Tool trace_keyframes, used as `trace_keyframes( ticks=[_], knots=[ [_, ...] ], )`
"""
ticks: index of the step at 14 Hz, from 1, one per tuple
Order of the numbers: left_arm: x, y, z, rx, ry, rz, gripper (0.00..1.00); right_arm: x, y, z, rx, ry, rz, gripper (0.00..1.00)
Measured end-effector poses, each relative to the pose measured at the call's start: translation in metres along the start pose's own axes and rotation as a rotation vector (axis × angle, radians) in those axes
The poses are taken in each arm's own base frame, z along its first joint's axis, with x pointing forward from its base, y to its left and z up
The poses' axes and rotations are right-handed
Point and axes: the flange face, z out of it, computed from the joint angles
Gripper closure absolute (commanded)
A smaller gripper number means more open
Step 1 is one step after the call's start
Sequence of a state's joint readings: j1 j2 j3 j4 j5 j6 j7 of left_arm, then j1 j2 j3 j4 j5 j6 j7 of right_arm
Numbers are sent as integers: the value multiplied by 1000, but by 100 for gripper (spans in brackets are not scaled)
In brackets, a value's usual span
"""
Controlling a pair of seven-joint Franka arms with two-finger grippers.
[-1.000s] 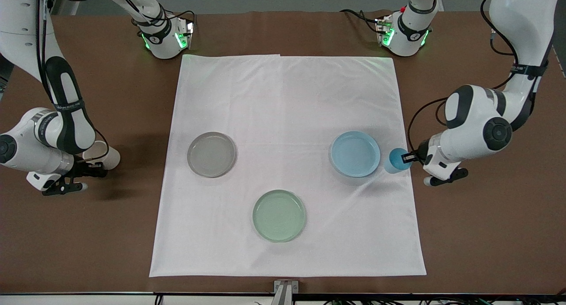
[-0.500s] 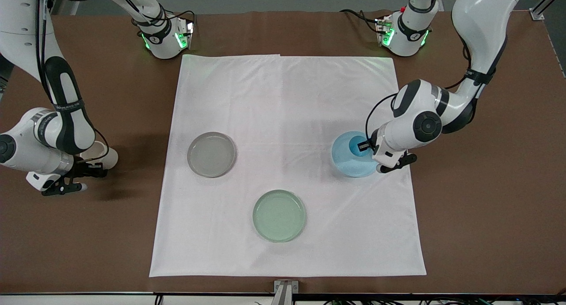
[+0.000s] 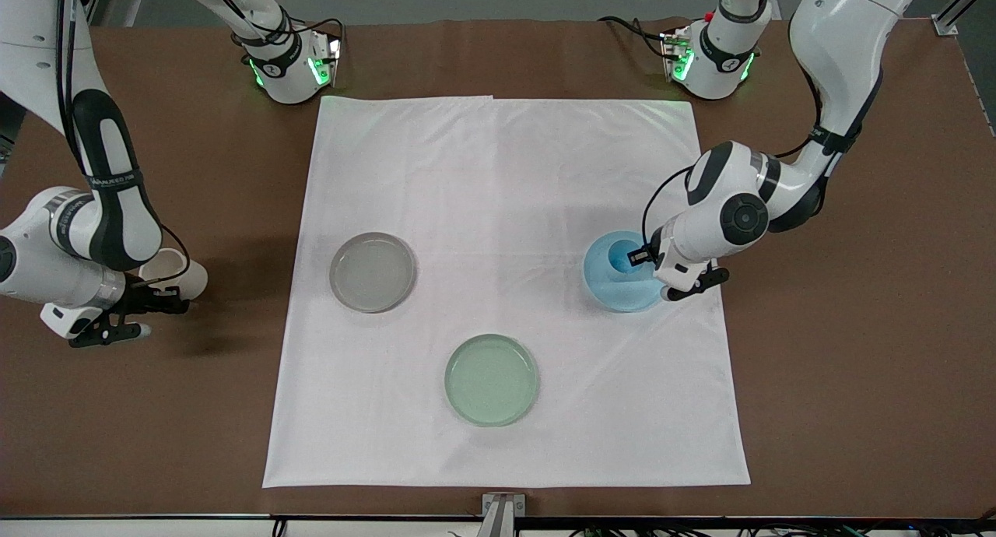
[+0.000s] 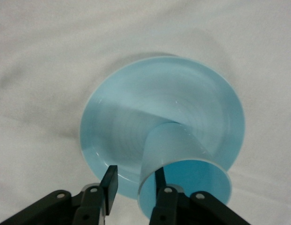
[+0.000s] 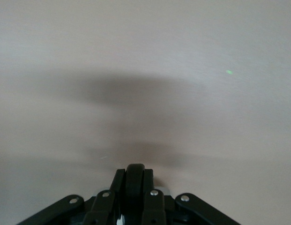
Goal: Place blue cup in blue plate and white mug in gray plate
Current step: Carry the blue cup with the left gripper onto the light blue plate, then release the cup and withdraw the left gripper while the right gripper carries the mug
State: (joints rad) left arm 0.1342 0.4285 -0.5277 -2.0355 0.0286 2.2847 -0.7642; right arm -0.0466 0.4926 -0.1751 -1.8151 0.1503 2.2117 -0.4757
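Note:
The blue cup stands in the blue plate, toward the left arm's end of the white cloth. My left gripper is at the cup's rim, open: in the left wrist view one finger is inside the cup and the other stands clear of its outer wall, over the plate. My right gripper is shut on the black handle of the white mug, over bare table at the right arm's end. The gray plate is empty.
A pale green plate lies on the white cloth, nearer the front camera than the other two plates. Brown table surrounds the cloth on all sides.
The left gripper carried the blue cup from beside the blue plate into it, and its fingers have parted from the cup wall. The right arm with the mug rose slightly.

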Motion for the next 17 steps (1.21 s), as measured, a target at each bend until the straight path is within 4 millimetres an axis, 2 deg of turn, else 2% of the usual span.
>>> trace_keyframes(
  ticks=[1, 2, 3, 4, 6, 7, 9, 11, 13, 15, 17],
  knots=[
    [3, 1, -17, 6, 16, -2, 0, 7, -24, -20, 12, -3, 16, 96],
    [8, 1, -45, 19, 39, -3, 0, 13, -55, -37, 18, -5, 40, 96],
    [17, -2, -83, 38, 71, -9, 0, 19, -91, -49, 21, -8, 63, 96],
    [28, -9, -131, 56, 109, -24, 0, 25, -129, -55, 21, -13, 88, 97],
    [42, -23, -227, 69, 189, -31, 0, 30, -208, -47, 11, -28, 158, 97],
    [43, -28, -263, 71, 226, -16, 0, 30, -244, -40, 4, -30, 185, 97],
    [42, -40, -312, 99, 262, 27, 0, 29, -299, -30, -6, -10, 219, 97],
    [37, -56, -343, 126, 259, 91, 0, 29, -331, -14, -11, 17, 243, 97],
    [31, -73, -369, 142, 274, 163, 0, 30, -349, 8, -16, 48, 258, 97],
    [14, -87, -395, 167, 288, 238, 0, 31, -356, 30, -25, 58, 260, 97],
    [-5, -109, -414, 176, 248, 282, 0, 32, -355, 41, -31, 58, 263, 97]
  ],
)
